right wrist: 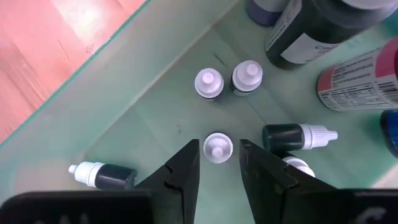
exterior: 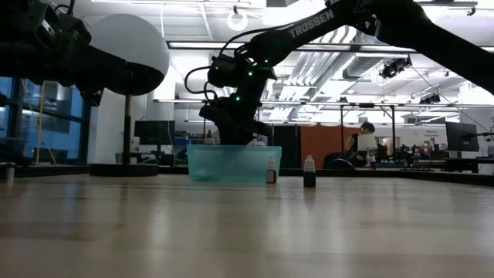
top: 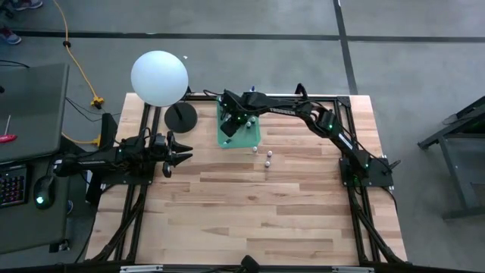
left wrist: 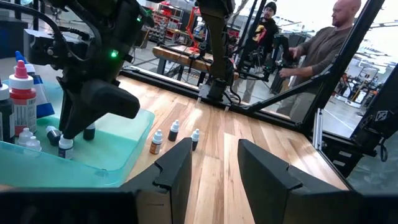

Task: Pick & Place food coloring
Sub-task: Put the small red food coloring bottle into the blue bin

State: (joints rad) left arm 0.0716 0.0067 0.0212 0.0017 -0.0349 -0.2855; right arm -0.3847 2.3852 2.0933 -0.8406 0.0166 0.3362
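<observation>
Right pincer (right wrist: 217,163) spread around one white-capped bottle (right wrist: 217,147) – three more bottles (top: 267,154) outside green tray (top: 224,141).

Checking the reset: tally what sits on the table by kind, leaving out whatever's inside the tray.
Small bottles: 3
Tray: 1
Lamp: 1
Total: 5
</observation>
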